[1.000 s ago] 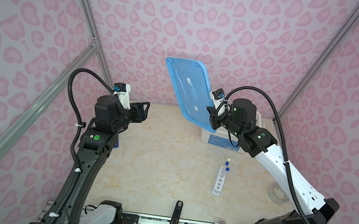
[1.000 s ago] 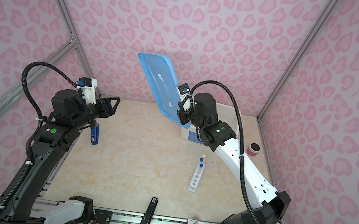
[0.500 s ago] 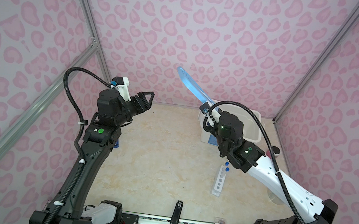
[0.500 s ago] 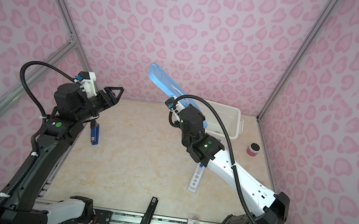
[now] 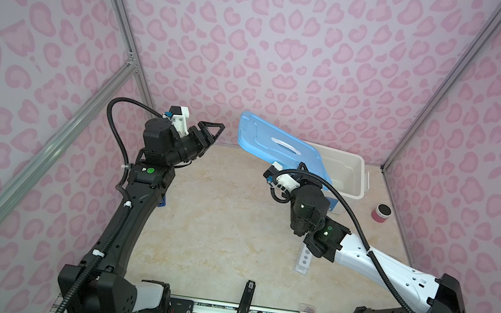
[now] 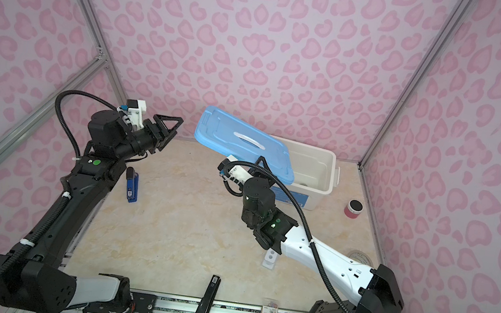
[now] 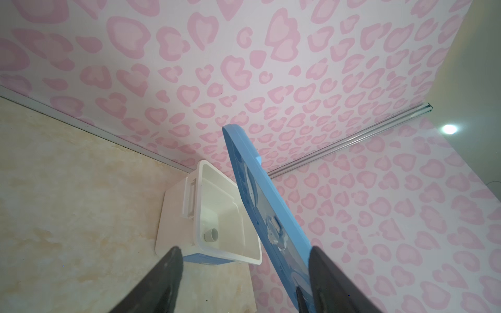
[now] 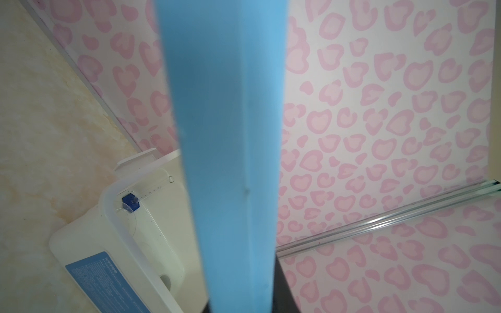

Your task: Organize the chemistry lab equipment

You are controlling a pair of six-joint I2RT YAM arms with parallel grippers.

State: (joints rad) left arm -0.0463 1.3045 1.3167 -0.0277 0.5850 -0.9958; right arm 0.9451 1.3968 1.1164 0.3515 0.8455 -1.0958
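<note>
**Step in hand.** The right end effector is clamped on the near long edge of the blue lid and holds it in the air, partly over the white storage bin. The left end effector is raised with its jaws spread wide and empty. It points toward the lid's left end but does not touch it. This appears to be the lid-handling step: the bin is open and only partly loaded.

**Location of task items.**
- The small blue-based glass cylinder is inside the bin.
- The tiny pale cup is on the bin floor, near a corner.
- The white holed rack is outside the bin, on the surface, largely hidden under the right arm.

**Orientation.**
- Cylinder: lies on its side along a bin wall, with the blue base toward a corner.
- Rack: lies flat, with its long axis running from the front edge toward the back wall.
- Lid: the long axis runs left to right in both top views. The lid is tilted, handle face up, and the left end looks higher.

**Next move.** Judged from the layout, the lid must either be set down clear of the bin mouth or be taken by the left end effector. That would free the right arm to reach the rack. The lid's low edge must stay clear of the bin rim.
</note>
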